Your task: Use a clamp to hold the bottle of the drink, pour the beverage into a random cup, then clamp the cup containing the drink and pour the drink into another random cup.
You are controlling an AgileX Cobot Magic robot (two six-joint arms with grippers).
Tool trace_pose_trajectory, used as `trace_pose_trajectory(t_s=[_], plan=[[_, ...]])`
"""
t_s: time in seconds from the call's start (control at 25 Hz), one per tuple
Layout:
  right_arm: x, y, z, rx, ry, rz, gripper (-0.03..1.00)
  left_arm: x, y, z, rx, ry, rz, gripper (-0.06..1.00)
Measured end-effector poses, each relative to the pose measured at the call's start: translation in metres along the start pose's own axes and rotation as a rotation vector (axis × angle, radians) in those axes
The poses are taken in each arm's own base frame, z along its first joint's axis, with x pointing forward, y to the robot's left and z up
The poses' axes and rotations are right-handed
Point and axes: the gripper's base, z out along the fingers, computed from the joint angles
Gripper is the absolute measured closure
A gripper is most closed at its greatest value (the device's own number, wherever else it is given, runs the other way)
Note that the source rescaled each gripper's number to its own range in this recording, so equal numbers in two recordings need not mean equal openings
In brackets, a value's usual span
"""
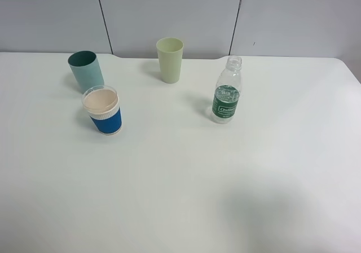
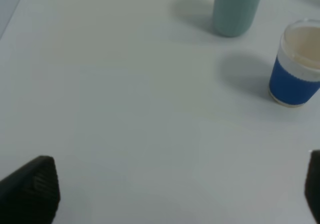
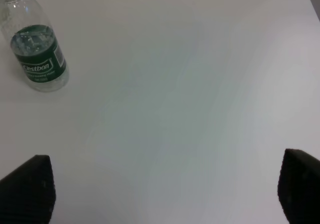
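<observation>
The bottle of the drink (image 1: 227, 98) stands upright at the table's centre right, clear with a green label; the right wrist view shows the bottle (image 3: 37, 54) well ahead of my right gripper (image 3: 163, 186). That gripper is open, with bare table between its fingers. The blue-sleeved cup (image 1: 103, 111) stands on the left, and its cream inside looks empty. In the left wrist view the cup (image 2: 296, 64) is far ahead of my open left gripper (image 2: 175, 189). The pale yellow-green tumbler (image 1: 170, 60) stands at the back centre. Neither arm shows in the exterior view.
A teal tumbler (image 1: 86, 70) stands just behind the blue-sleeved cup, and its lower part (image 2: 236, 7) also shows in the left wrist view. The white table (image 1: 186, 180) ends at a grey panelled wall (image 1: 169, 10) at the back.
</observation>
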Motion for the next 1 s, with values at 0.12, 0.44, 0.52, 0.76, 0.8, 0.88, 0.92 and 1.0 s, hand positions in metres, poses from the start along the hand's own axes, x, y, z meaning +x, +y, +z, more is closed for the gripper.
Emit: trace_pose_trajectory(t_s=[0.12, 0.44, 0.52, 0.76, 0.8, 0.88, 0.92, 1.0], plan=[[0.0, 0.0, 0.0, 0.0, 0.0, 0.0, 0.19, 0.0, 0.0, 0.0, 0.0, 0.0, 0.0, -0.05], [0.0, 0.0, 0.0, 0.0, 0.0, 0.0, 0.19, 0.0, 0.0, 0.0, 0.0, 0.0, 0.0, -0.06], [0.0, 0.0, 0.0, 0.0, 0.0, 0.0, 0.19, 0.0, -0.0001, 0.0, 0.001, 0.0, -0.001, -0.06], [0.0, 0.0, 0.0, 0.0, 0.0, 0.0, 0.19, 0.0, -0.0001, 0.0, 0.001, 0.0, 0.0, -0.06], [0.0, 0.0, 0.0, 0.0, 0.0, 0.0, 0.19, 0.0, -0.0001, 0.0, 0.001, 0.0, 0.0, -0.06], [0.0, 0.0, 0.0, 0.0, 0.0, 0.0, 0.19, 0.0, -0.0001, 0.0, 0.001, 0.0, 0.0, -0.06], [0.0, 0.0, 0.0, 0.0, 0.0, 0.0, 0.19, 0.0, -0.0001, 0.0, 0.001, 0.0, 0.0, -0.06], [0.0, 0.0, 0.0, 0.0, 0.0, 0.0, 0.19, 0.0, -0.0001, 0.0, 0.001, 0.0, 0.0, -0.06]])
